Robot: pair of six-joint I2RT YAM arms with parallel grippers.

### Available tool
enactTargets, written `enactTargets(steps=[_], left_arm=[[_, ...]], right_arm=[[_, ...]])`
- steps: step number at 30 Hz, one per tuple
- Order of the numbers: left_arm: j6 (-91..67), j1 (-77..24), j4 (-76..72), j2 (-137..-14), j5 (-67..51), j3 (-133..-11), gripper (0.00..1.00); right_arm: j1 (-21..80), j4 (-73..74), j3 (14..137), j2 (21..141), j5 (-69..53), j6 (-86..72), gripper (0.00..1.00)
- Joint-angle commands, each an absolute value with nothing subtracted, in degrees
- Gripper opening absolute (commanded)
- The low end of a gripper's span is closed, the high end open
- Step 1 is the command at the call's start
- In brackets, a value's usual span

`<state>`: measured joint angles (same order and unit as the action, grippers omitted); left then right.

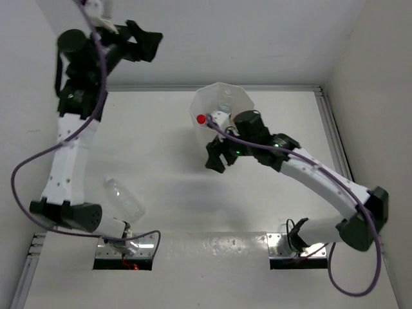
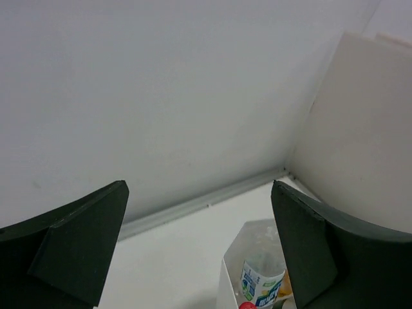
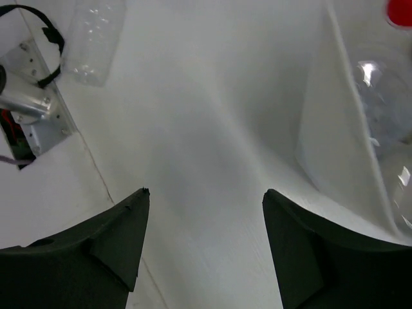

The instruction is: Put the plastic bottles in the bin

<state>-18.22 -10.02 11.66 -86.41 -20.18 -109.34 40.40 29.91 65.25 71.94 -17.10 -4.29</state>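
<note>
The white translucent bin (image 1: 235, 96) stands at the back middle of the table. Inside it lie plastic bottles: one with a red cap (image 1: 201, 119) at the rim and a blue-and-green labelled one (image 2: 261, 285). A plain clear plastic bottle (image 1: 123, 198) lies on the table by the left arm's base, and it also shows as a clear bottle (image 3: 93, 42) in the right wrist view. My left gripper (image 1: 151, 44) is raised high at the back left, open and empty (image 2: 199, 187). My right gripper (image 1: 215, 156) hangs just in front of the bin, open and empty (image 3: 206, 192).
White walls close the table at the back, left and right. A metal rail (image 1: 331, 129) runs along the right side. Both arms' mounting plates (image 1: 125, 248) sit at the near edge. The bin wall (image 3: 328, 129) is close on the right gripper's right.
</note>
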Motion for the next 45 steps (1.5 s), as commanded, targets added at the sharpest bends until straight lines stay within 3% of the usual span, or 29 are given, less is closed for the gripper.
enactTargets(steps=[1,5,14,30,43,45], left_arm=[[-20.9,-8.4,10.5,-74.4,-23.6,-110.1,1.00],[-18.1,-7.9,14.0,-64.1,-21.6,-103.8,1.00],[-17.4,-2.5,21.0,-51.3,-12.7,-94.5,1.00],[-17.4,-2.0,21.5,-50.8,-12.7,-90.4,1.00],[-19.2,-0.4,21.5,-51.9,-14.8,-91.4,1.00],[-19.2,-0.4,21.5,-51.9,-14.8,-91.4,1.00]], right_arm=[[46.5,19.3,71.6,81.6,-15.4,-10.1,0.70],[51.1,15.2,80.3,96.2,-14.1,-18.7,0.69],[64.1,12.9,99.8,119.7,-7.9,-27.9,0.90],[70.8,9.4,107.3,130.2,-3.2,-28.6,0.96],[72.2,6.5,106.7,137.8,3.6,-15.7,0.96],[71.1,7.2,104.4,136.5,4.9,-15.4,0.89]])
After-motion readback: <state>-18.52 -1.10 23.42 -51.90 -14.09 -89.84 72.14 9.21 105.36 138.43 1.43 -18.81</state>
